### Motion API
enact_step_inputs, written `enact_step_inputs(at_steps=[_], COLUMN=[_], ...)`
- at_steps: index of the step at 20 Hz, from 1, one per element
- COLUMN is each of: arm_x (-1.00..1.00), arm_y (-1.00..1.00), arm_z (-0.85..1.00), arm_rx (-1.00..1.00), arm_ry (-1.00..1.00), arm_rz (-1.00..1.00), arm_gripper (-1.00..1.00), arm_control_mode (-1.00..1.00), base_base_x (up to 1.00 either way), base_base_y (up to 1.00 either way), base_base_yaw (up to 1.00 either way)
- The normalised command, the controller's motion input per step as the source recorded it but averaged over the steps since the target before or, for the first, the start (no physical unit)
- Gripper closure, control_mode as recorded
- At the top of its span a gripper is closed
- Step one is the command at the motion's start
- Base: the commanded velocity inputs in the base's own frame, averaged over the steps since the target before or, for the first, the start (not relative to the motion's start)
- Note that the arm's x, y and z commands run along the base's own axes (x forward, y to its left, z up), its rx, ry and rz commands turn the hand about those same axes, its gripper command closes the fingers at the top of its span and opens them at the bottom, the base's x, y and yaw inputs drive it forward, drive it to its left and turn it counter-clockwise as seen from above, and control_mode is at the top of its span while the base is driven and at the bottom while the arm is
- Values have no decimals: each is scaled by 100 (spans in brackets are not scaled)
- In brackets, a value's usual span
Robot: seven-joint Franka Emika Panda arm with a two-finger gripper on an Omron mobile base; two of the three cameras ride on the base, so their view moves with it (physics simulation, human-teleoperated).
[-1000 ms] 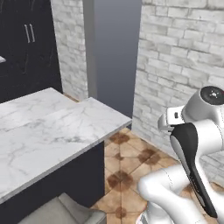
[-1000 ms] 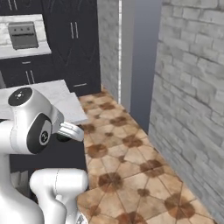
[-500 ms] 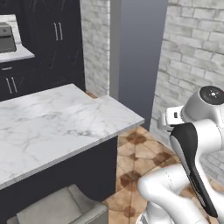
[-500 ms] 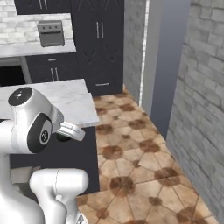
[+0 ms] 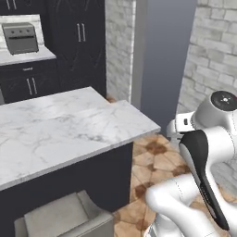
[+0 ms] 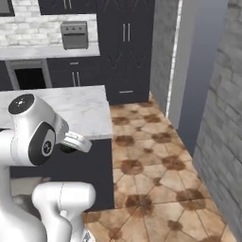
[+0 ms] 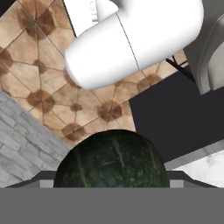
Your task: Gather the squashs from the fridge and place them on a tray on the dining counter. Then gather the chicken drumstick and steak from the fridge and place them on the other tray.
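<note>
While the arm (image 5: 203, 157) stays folded close above its base, the hand view shows a dark green squash (image 7: 111, 159) with faint lighter ribs sitting right at the pincer, between its spread jaws; they stand wide on the rounded body, so it looks held, though the fingertips themselves are hidden behind the fruit. Its shape is near round, and the ribs run up and away from the pincer, so no clear long axis can be told.

Beyond the squash lies the brown patterned tile floor (image 7: 39, 83), with a grey brick wall (image 7: 22, 144) to the view's left and a corner of the marble dining counter (image 7: 205, 166) to its right, near the squash but apart from it.

From the base views, the dining counter (image 5: 60, 129) stretches ahead and left of the arm over its dark base, with a grey chair (image 5: 65, 220) tucked just beside it. Dark tall cabinets (image 6: 125, 47) and a small grey oven (image 6: 74, 35) stand well beyond.
</note>
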Motion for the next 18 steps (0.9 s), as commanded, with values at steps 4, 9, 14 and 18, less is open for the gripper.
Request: enact_step_inputs(at_steps=[4, 9, 14, 18], arm_x=[0, 0, 0, 0], arm_y=[0, 0, 0, 0], arm_z=[0, 0, 0, 0], arm_rx=[0, 0, 0, 0], arm_ry=[0, 0, 0, 0], arm_rz=[0, 0, 0, 0], arm_gripper=[100, 100, 100, 100], arm_control_mode=[100, 100, 100, 100], base_base_x=[11, 14, 14, 5], base_base_y=[-32, -33, -31, -9], base_base_yaw=[44, 43, 39, 23])
